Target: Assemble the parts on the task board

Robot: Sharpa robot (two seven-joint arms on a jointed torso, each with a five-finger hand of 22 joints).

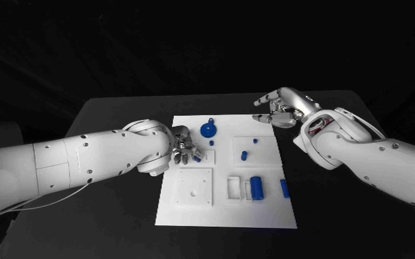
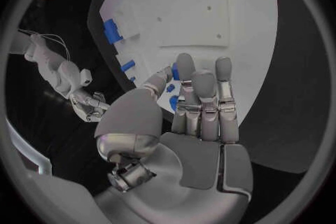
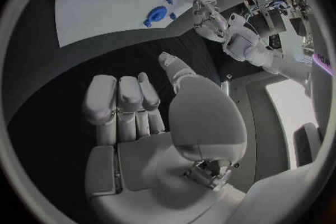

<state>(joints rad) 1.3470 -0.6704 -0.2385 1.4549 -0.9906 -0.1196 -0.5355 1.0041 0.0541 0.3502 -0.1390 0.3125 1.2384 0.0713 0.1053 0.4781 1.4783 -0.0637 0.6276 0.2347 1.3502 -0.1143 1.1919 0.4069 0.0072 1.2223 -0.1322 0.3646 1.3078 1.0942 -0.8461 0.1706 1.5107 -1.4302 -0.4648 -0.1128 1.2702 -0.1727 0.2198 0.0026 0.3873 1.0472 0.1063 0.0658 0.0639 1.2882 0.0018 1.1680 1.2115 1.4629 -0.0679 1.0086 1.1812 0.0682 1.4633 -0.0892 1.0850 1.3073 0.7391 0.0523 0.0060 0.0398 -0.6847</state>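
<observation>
On the matte black counter (image 1: 113,112) lies the flat white task board (image 1: 226,211). At its near edge are a blue cylinder (image 1: 256,187) and a short blue bar (image 1: 285,188). The left hand (image 1: 183,148) touches a small blue part (image 1: 197,158); I cannot tell if it grips. Farther, a round blue piece (image 1: 208,129). The right hand (image 1: 282,110) hovers with fingers apart, holding nothing.

A black table (image 1: 121,112) under everything; dark surroundings beyond.

White task board (image 1: 226,211) flat on the counter. Blue parts on it: round disc with a tab (image 1: 208,129) at far left-centre, small peg (image 1: 244,155) mid-board, cylinder on its side and slim bar (image 1: 283,187) near right. One more, possibly, under the left hand (image 1: 183,149).
</observation>
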